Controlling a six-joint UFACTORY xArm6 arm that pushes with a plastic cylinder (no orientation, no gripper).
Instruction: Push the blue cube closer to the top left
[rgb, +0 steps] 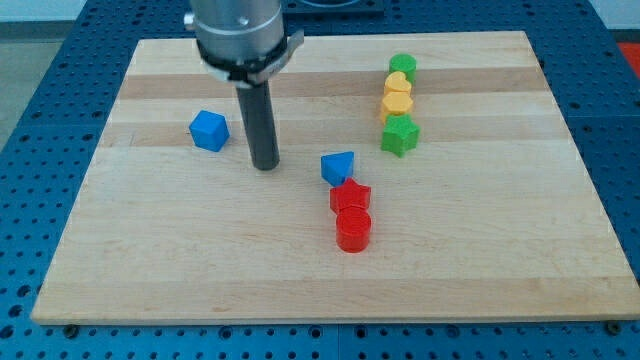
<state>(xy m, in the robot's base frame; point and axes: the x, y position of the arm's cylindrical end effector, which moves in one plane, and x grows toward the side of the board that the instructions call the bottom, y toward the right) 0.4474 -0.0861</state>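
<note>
A blue cube (209, 130) lies on the wooden board (150, 250) at the view's left, in its upper half. My tip (266, 165) rests on the board just right of the cube and slightly lower, with a small gap between them. A second blue block (338, 166), wedge-like in shape, sits right of my tip near the board's middle.
A red star-like block (351, 198) and a red cylinder (353, 230) sit just below the second blue block. At the upper right stands a column: a green cylinder (403, 67), two yellow blocks (398, 84) (397, 104) and a green star-like block (400, 135).
</note>
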